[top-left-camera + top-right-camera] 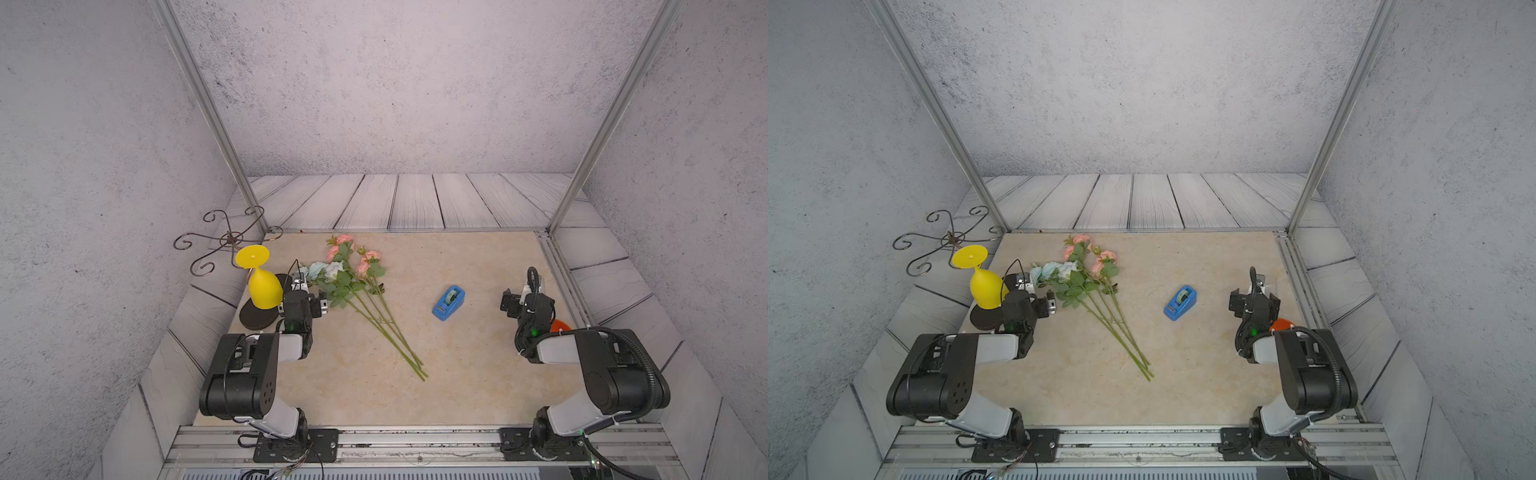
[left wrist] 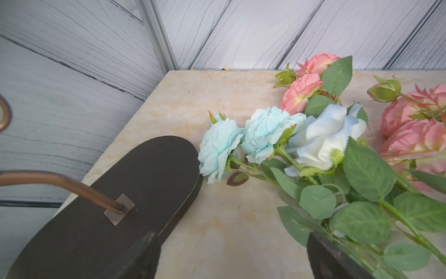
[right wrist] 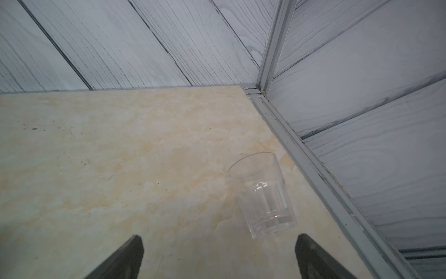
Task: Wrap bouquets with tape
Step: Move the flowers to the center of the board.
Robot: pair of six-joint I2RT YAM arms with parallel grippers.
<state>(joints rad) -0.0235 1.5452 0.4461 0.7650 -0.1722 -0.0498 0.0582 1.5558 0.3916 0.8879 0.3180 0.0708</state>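
Currently, both arms are reaching from the near rail over the tabletop. The bouquets are lying flat on it, left of centre. Their stem ends are pointing toward the near edge, and the pink and pale blue blooms are fanning out toward the far left corner.

The left tool is hovering released, its jaws spread wide and holding nothing. In the left wrist view one of its fingers is sitting just beside the lowest leaves; contact cannot be confirmed. The dark oval base of a wire stand is crowding the other finger, and its edge is lying just beside a pale blue bloom. A yellow goblet is sitting inverted and tilted over that base.

An orange object is showing partly from behind the right arm. The right tool is likewise standing released and empty. The tape, in its blue dispenser, is standing between the bouquets and the right tool, apart from both.

In the right wrist view a clear glass is lying on its side just ahead of the right tool, near the tabletop's side rail.
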